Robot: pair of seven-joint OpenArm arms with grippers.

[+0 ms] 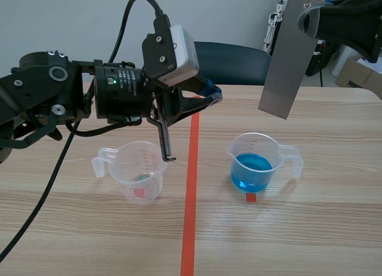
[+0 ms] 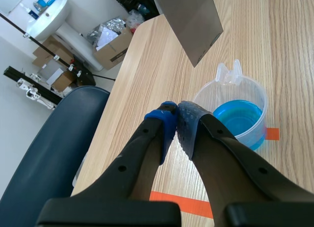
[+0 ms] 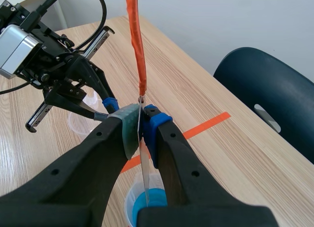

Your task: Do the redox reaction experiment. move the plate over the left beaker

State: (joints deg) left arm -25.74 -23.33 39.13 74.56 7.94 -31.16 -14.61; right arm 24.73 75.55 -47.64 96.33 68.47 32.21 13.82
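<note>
My right gripper (image 3: 141,120) pinches the plate (image 1: 287,55) by its top edge, hanging above the blue-liquid beaker (image 1: 253,165). My left gripper (image 2: 175,116) (pressed together, empty) hovers near the left beaker (image 1: 138,168): crossing risks collision, knocking the plate loose.

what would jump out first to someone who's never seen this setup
The grey metal plate hangs in the air, pinched at its top by the right gripper, above the beaker of bright blue liquid. The left gripper, shut on nothing, hovers by the clear, nearly empty beaker.
</note>
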